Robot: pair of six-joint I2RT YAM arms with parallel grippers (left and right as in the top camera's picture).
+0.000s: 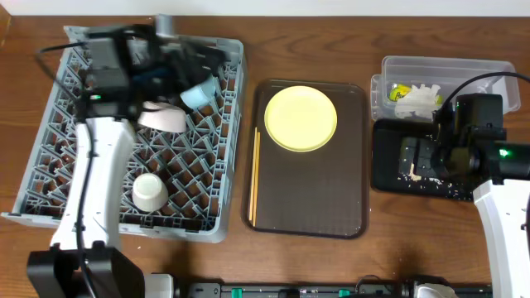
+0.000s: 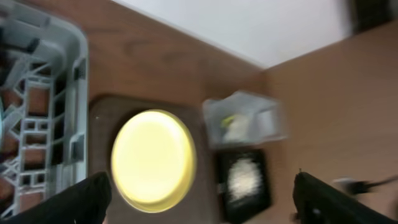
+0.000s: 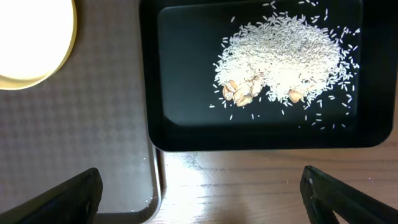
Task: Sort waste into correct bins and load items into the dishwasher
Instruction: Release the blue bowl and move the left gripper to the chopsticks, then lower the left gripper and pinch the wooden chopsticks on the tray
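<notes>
The grey dish rack point(image 1: 50, 157) holds a white bowl point(image 1: 163, 118), a light-blue bowl point(image 1: 199, 93) and a cream cup point(image 1: 149, 192). My left gripper point(image 1: 195, 60) hovers over the rack's far side, open and empty point(image 2: 202, 199). The pale-yellow plate point(image 1: 300, 117) lies on the brown serving tray point(image 1: 315, 199). The clear tub point(image 1: 464, 70) holds crumpled white paper point(image 1: 421, 99) and the wrapper point(image 1: 400, 91). My right gripper point(image 1: 431, 157) is open and empty point(image 3: 202, 193) above the black tray point(image 3: 149, 93), which holds the pale grains point(image 3: 286, 59).
A pair of wooden chopsticks point(image 1: 255, 174) lies along the serving tray's left edge. The left wrist view shows the plate point(image 2: 154, 158), tub point(image 2: 245, 121) and black tray point(image 2: 242, 186), blurred. Bare wooden table point(image 3: 249, 186) lies in front of the black tray.
</notes>
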